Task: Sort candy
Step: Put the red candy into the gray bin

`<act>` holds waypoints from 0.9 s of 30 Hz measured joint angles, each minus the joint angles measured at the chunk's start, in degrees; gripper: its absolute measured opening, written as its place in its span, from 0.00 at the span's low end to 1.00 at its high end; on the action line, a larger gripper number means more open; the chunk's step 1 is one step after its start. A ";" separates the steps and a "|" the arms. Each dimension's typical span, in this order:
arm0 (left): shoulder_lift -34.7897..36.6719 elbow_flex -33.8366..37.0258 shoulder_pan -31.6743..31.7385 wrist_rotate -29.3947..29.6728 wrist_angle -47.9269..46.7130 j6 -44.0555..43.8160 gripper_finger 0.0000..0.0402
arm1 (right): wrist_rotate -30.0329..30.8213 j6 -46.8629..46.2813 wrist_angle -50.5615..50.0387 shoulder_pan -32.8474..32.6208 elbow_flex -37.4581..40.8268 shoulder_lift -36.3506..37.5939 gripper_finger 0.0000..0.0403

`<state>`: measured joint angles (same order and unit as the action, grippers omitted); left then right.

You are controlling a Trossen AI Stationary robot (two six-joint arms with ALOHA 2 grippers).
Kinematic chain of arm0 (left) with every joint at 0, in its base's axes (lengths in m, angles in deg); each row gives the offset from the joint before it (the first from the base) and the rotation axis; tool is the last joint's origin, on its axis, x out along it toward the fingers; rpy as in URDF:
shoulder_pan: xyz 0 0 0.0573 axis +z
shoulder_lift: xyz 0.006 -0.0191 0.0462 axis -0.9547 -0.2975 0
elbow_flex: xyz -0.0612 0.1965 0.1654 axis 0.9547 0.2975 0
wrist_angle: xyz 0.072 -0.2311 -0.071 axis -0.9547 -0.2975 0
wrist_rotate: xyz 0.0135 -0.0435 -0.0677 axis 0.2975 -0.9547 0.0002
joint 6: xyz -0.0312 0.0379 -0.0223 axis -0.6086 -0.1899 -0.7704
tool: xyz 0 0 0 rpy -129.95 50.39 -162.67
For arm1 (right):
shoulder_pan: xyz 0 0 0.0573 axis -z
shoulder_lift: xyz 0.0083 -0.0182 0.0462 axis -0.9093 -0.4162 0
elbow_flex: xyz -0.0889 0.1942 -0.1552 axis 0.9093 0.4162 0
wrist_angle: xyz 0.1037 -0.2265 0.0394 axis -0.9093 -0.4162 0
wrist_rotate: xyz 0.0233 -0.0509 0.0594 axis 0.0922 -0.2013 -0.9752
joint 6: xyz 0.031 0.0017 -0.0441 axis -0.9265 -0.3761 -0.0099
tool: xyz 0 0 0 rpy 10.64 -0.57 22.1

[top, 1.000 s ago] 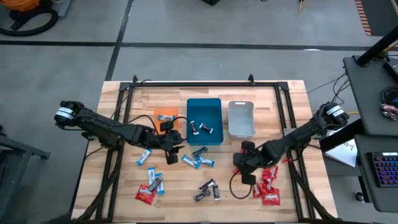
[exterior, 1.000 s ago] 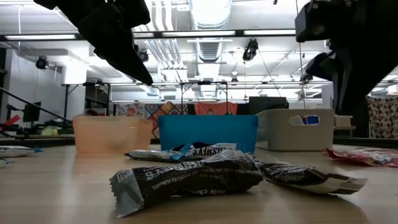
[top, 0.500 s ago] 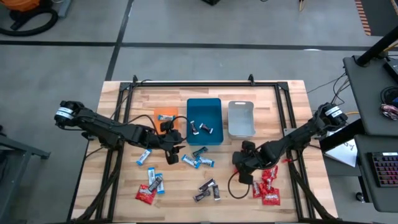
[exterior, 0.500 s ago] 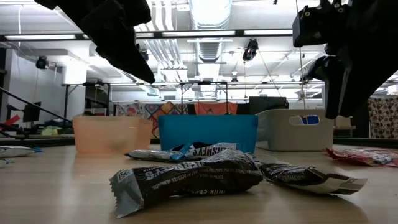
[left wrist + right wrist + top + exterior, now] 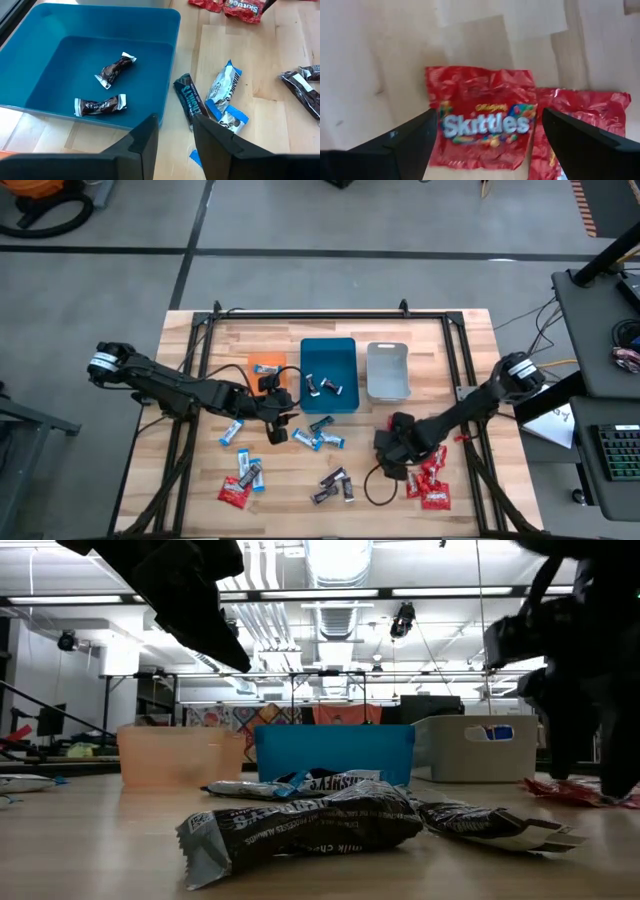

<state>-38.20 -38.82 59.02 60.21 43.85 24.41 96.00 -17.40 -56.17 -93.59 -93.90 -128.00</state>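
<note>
My left gripper (image 5: 278, 428) hangs open and empty over the table, just near of the teal tray (image 5: 329, 350). In the left wrist view (image 5: 175, 137) it stands above light blue-and-white candies (image 5: 222, 92). Two dark brown candies (image 5: 114, 70) lie in the teal tray. My right gripper (image 5: 404, 462) is low over the red candies (image 5: 431, 483) at the table's near right. Its fingers are wide open, one on either side of a red Skittles pack (image 5: 485, 125) that lies flat on the table.
An orange tray (image 5: 265, 366) and a grey tray (image 5: 388, 370) flank the teal one. Light blue-and-white candies (image 5: 320, 436), brown candies (image 5: 335, 485) and a red one (image 5: 234, 494) lie scattered on the near half of the table. Brown candies (image 5: 310, 820) fill the low view's foreground.
My right gripper has gone down and a little toward the table's near edge, onto the red candies, and its fingers have opened.
</note>
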 joint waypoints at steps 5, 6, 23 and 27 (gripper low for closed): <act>0.00 0.00 0.00 0.01 0.09 0.00 0.23 | 0.46 -1.07 0.50 0.05 -0.27 -3.21 0.84; 0.00 0.00 0.00 0.01 0.09 0.00 0.22 | 0.39 -0.98 0.49 0.05 -0.28 -3.79 0.83; 0.00 0.02 0.00 0.02 0.17 0.00 0.21 | 0.02 -0.55 1.32 0.09 0.17 3.56 0.28; 0.00 0.02 0.01 0.02 0.16 0.03 0.21 | -0.11 -0.55 1.38 0.09 0.15 6.59 0.18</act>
<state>-38.20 -38.80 59.03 60.23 44.01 24.44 95.90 -17.95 -54.79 -93.50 -93.75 -121.41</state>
